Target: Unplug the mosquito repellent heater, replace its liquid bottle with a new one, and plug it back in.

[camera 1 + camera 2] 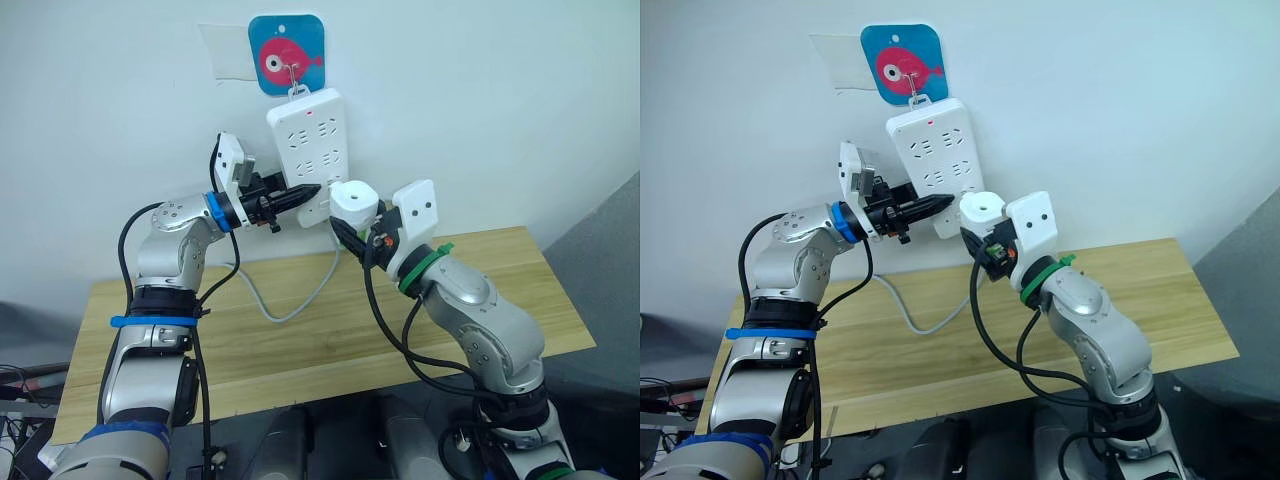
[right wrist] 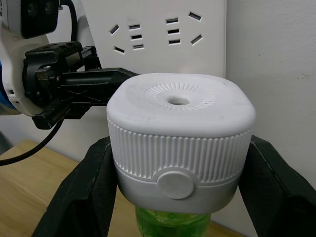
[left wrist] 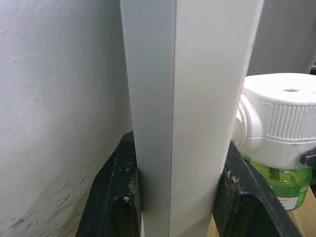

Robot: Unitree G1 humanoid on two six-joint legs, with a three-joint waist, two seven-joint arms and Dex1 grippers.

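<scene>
The mosquito repellent heater (image 1: pixel 355 197), a small white rounded unit with a round vent hole, has a green liquid bottle (image 2: pixel 170 219) under it. My right gripper (image 2: pixel 180 197) is shut on the heater's ribbed sides and holds it against the lower right of the white power strip (image 1: pixel 310 135) on the wall. Its prongs are hidden, so I cannot tell whether they sit in a socket. From the left, my left gripper (image 1: pixel 308 190) is shut on the strip's lower edge, with one black finger (image 3: pixel 118 197) on each side of it.
The strip hangs from a blue plaque with a pink fish (image 1: pixel 287 55). Its white cable (image 1: pixel 300 300) loops down onto the wooden table (image 1: pixel 300 350) that runs along the wall below both arms.
</scene>
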